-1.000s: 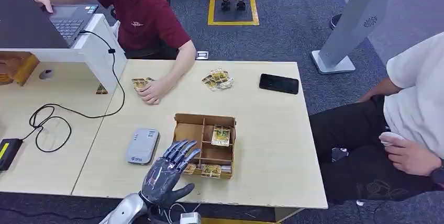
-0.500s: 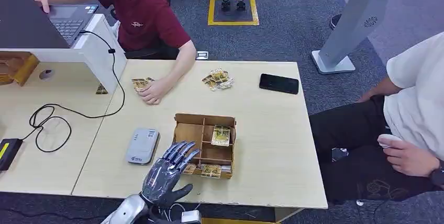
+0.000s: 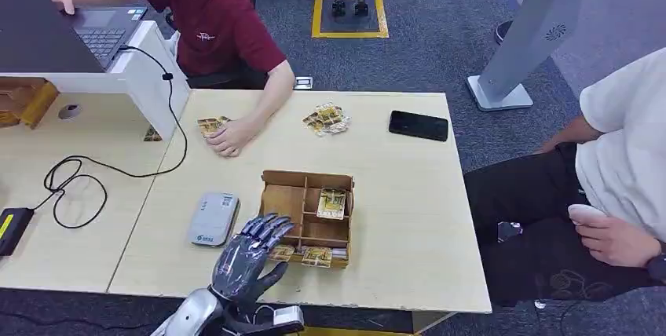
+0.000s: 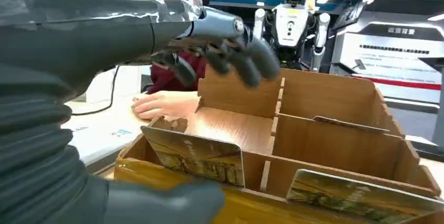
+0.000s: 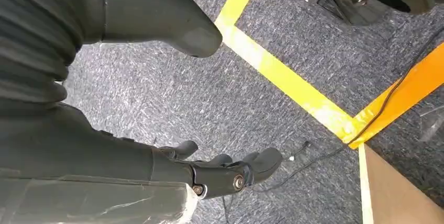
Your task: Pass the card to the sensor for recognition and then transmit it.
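Note:
A wooden divided box [image 3: 279, 182] stands on the table's near middle. Cards stand in its front row [image 3: 316, 256] and one card [image 3: 331, 203] lies in a back compartment. My left hand [image 3: 250, 256] hovers at the box's front left corner, fingers spread over the front-row card [image 4: 201, 157], thumb [image 4: 173, 201] below the box's front wall, nothing held. The grey card sensor [image 3: 214, 217] lies on the table left of the box. My right hand [image 5: 220, 169] hangs over the carpet, fingers loosely apart and holding nothing.
A person in a red shirt [image 3: 228, 22] sits across the table, one hand [image 3: 228, 137] resting by cards [image 3: 210, 124]. More cards [image 3: 327, 118] and a black phone [image 3: 418, 125] lie at the far edge. Another person [image 3: 620, 163] sits at the right. Cables [image 3: 75, 175] trail left.
My left hand has sunk lower and nearer to the box's front left corner, with its fingers now over the front-row cards. Everything on the table has stayed in place.

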Controlling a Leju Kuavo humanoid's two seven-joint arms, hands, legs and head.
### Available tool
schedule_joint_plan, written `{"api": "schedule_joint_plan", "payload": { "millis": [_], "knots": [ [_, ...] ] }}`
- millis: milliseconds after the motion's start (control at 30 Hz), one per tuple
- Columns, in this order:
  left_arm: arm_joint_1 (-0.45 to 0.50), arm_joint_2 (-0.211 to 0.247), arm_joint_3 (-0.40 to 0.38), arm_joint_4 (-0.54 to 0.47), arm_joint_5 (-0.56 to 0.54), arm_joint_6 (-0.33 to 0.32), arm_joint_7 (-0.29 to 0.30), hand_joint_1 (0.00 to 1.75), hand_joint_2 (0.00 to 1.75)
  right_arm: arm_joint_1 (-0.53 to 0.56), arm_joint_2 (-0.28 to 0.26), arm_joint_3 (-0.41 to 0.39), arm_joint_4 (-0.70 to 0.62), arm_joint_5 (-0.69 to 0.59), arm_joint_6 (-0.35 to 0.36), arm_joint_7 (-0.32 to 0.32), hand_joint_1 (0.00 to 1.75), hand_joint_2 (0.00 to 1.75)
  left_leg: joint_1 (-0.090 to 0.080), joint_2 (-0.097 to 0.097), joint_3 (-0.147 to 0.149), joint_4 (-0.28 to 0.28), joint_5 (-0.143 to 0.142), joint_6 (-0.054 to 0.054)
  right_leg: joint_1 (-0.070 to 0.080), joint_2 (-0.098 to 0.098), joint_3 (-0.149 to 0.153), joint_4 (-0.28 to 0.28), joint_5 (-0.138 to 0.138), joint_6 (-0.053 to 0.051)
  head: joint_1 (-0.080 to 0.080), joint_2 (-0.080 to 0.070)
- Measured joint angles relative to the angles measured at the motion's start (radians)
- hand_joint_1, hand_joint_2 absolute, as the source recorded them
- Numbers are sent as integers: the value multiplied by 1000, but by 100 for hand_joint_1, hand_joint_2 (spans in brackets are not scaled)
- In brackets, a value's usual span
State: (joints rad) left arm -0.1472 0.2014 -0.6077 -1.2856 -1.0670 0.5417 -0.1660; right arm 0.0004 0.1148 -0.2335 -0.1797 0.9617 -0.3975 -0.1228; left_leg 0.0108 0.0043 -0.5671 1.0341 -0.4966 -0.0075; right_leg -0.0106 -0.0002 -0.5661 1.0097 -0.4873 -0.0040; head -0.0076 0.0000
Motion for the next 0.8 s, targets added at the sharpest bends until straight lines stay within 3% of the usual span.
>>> {"api": "schedule_joint_plan", "payload": {
  "millis": [567,800],
  "knots": [
    [0,-6,13,5,50,-31,-7,175,175,0,0,-15,0,3,-1,-2,0,175,0,0,0,0,0,0,0,0,0,0,0,0,0,0],
    [2,-11,28,0,132,-61,-47,175,175,0,0,-17,0,3,-5,-3,0,175,0,0,0,0,0,0,0,0,0,0,0,0,0,0]
  ]
}}
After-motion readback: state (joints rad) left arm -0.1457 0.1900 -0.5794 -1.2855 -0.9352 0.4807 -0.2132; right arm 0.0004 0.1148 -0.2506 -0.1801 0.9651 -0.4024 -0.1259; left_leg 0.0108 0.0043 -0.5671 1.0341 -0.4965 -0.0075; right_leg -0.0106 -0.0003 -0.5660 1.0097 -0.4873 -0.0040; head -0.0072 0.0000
